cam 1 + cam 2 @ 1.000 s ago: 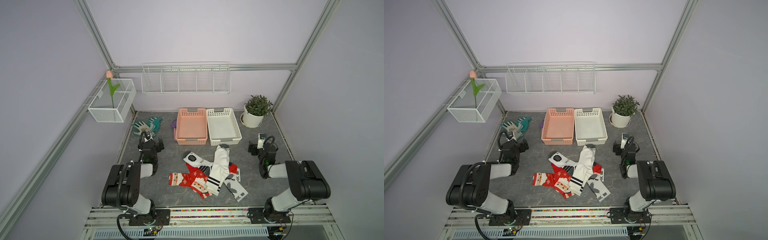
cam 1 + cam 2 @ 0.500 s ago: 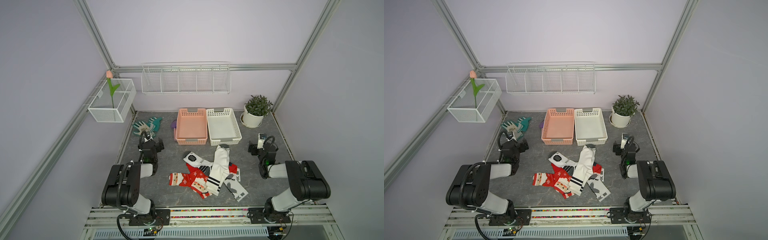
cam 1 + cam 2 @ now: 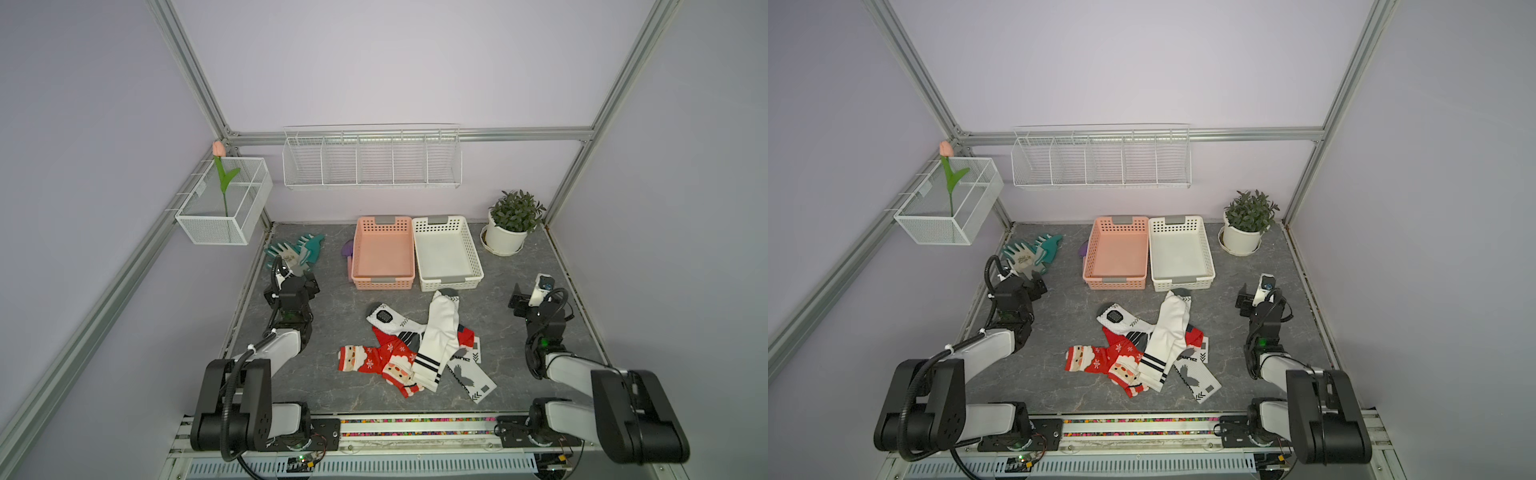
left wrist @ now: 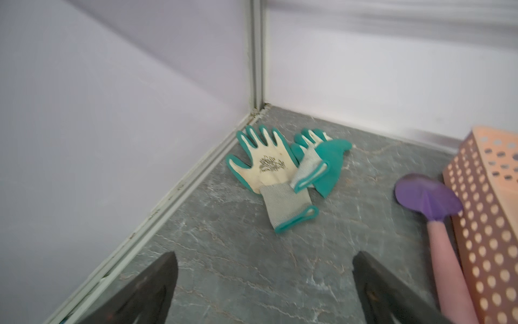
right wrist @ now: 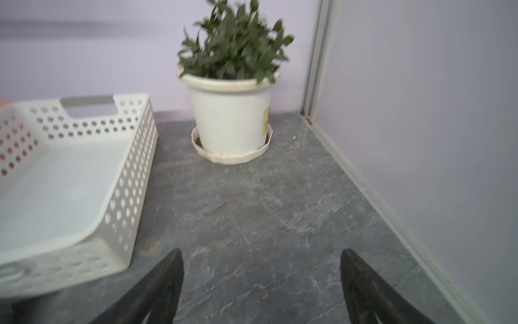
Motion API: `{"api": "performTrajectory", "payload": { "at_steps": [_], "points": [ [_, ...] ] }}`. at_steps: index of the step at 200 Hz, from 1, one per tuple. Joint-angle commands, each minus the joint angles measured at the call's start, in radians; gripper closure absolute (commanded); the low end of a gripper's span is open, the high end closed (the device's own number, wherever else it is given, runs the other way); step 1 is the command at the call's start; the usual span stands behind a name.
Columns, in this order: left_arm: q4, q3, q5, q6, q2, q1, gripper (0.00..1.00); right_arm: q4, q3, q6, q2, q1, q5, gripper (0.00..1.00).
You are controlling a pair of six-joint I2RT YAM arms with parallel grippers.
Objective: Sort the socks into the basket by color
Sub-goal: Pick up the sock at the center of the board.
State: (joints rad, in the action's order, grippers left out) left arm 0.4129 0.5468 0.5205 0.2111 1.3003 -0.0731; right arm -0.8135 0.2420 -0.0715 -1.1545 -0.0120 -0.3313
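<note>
A heap of socks lies mid-table in both top views: red Santa socks (image 3: 376, 358) (image 3: 1100, 359) under white black-striped socks (image 3: 438, 338) (image 3: 1165, 336). Behind the heap stand a pink basket (image 3: 383, 253) (image 3: 1118, 254) and a white basket (image 3: 446, 253) (image 3: 1180, 254), both with nothing in them. My left gripper (image 3: 309, 284) (image 4: 263, 259) is open above the table to the left of the heap, facing the back left corner. On the right, my right gripper (image 3: 519, 300) (image 5: 260, 256) is open too, facing the back right corner beside the white basket (image 5: 131, 174). Neither holds anything.
Teal-and-grey work gloves (image 3: 297, 249) (image 4: 276, 171) lie in the back left corner. A purple-and-pink trowel (image 4: 437, 221) lies against the pink basket's side (image 4: 493, 213). A potted plant (image 3: 509, 224) (image 5: 232, 92) stands back right. Wire racks (image 3: 372, 160) hang on the walls.
</note>
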Motion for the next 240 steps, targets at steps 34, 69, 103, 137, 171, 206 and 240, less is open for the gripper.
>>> {"api": "performTrajectory", "payload": {
  "at_steps": [34, 69, 103, 137, 171, 206, 240],
  "points": [
    [-0.954, 0.323, 0.231, 0.778, -0.060, 0.013, 0.01, 0.732, 0.317, -0.222, 0.273, 0.004, 0.033, 0.11],
    [-0.712, 0.271, -0.202, 0.525, -0.109, 0.012, 0.01, 0.942, 0.418, -0.260, 0.271, 0.004, 0.338, 0.11],
    [-0.730, 0.314, -0.212, 0.420, -0.139, -0.051, 0.01, 1.274, 0.616, -0.314, 0.004, 0.004, 0.365, 0.11],
    [-0.711, 0.309, -0.198, 0.389, -0.207, -0.115, 0.01, 1.332, 0.673, -0.346, -0.071, 0.006, 0.494, 0.11],
    [-0.717, 0.325, -0.252, 0.338, -0.259, -0.139, 0.01, 1.446, 0.726, -0.321, -0.129, 0.004, 0.589, 0.11],
    [-0.817, 0.402, -0.326, 0.340, -0.272, -0.140, 0.01, 1.607, 0.759, -0.290, -0.178, -0.001, 0.508, 0.11],
    [-0.862, 0.445, -0.345, 0.306, -0.295, -0.140, 0.01, 1.639, 0.732, -0.273, -0.123, -0.012, 0.463, 0.11]
  ]
}}
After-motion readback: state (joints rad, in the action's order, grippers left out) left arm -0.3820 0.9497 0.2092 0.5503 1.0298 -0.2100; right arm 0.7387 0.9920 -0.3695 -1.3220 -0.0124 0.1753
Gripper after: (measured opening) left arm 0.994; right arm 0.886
